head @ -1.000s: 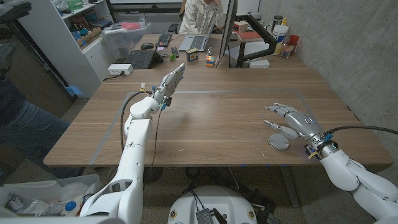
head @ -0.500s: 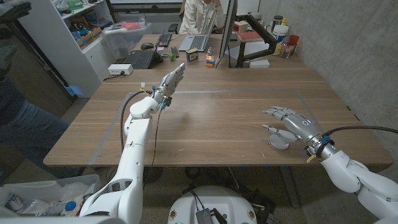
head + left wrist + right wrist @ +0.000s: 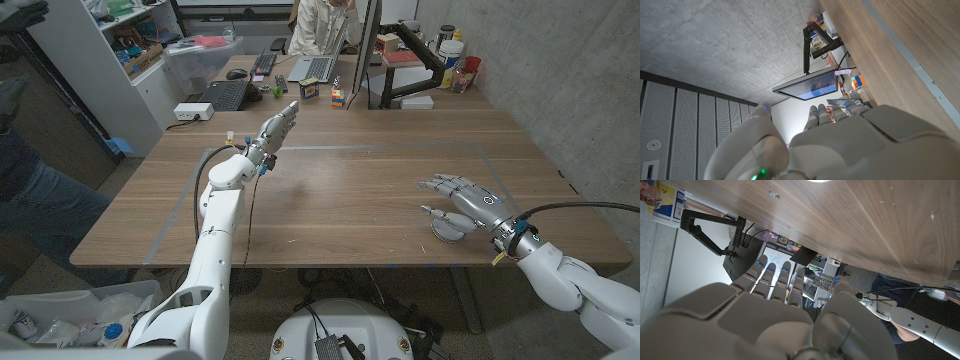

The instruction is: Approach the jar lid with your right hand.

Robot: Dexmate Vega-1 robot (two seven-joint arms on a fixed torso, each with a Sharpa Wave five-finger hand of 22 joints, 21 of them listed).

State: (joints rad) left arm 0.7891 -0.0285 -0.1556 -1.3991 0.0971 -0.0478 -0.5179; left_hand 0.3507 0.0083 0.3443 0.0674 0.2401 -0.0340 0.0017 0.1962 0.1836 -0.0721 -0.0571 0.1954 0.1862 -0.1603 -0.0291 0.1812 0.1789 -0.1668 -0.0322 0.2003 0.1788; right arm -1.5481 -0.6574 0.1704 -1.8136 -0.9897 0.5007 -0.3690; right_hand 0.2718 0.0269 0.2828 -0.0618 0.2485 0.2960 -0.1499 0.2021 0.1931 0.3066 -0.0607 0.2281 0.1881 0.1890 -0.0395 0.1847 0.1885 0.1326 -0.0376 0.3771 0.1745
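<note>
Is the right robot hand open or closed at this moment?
Open. In the head view the right robot hand has its fingers spread apart above the jar lid and grips nothing.

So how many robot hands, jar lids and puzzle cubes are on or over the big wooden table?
Robot hands: 2, the left hand and the right hand
Jar lid: 1
Colourful puzzle cube: 1
Total: 4

no text, label or number readable, markings on far clutter too blurred
</note>
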